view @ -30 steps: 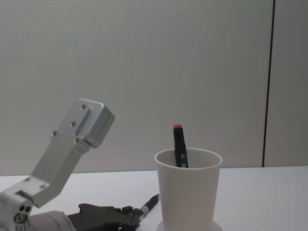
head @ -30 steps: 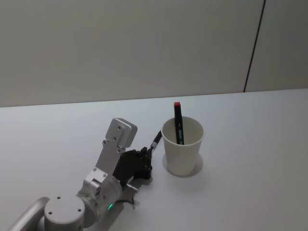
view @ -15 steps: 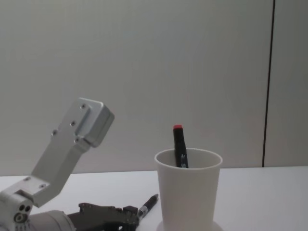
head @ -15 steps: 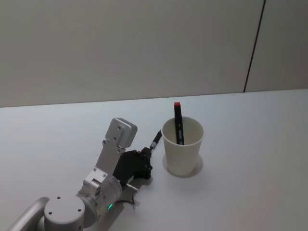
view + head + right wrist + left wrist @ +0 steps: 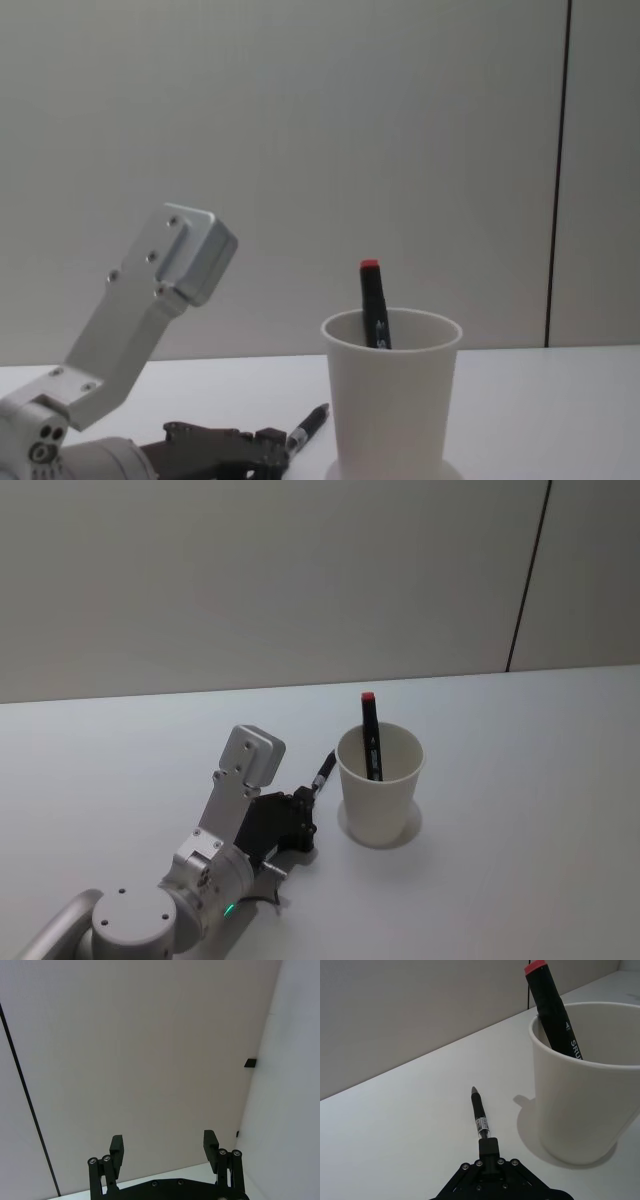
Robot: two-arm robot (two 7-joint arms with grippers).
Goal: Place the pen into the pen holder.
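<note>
The pen holder point(image 5: 380, 802) is a white paper cup standing upright on the table, with a black marker with a red cap point(image 5: 369, 738) leaning inside it. My left gripper point(image 5: 307, 800) is low over the table just left of the cup, shut on the rear end of a thin black pen point(image 5: 323, 770). The pen points forward and slightly up, its tip close beside the cup wall and outside it. In the left wrist view the pen point(image 5: 480, 1117) sticks out of the shut gripper point(image 5: 489, 1146) beside the cup point(image 5: 585, 1110). My right gripper point(image 5: 163, 1141) is parked, open, facing a wall.
The white table point(image 5: 520, 780) stretches bare to the right of the cup and behind it. A grey wall with a dark vertical seam point(image 5: 527, 575) rises behind the table. My left arm's silver link point(image 5: 150, 310) stands up at the left.
My left gripper and the pen have stayed in place beside the cup. The cup and its marker have not moved.
</note>
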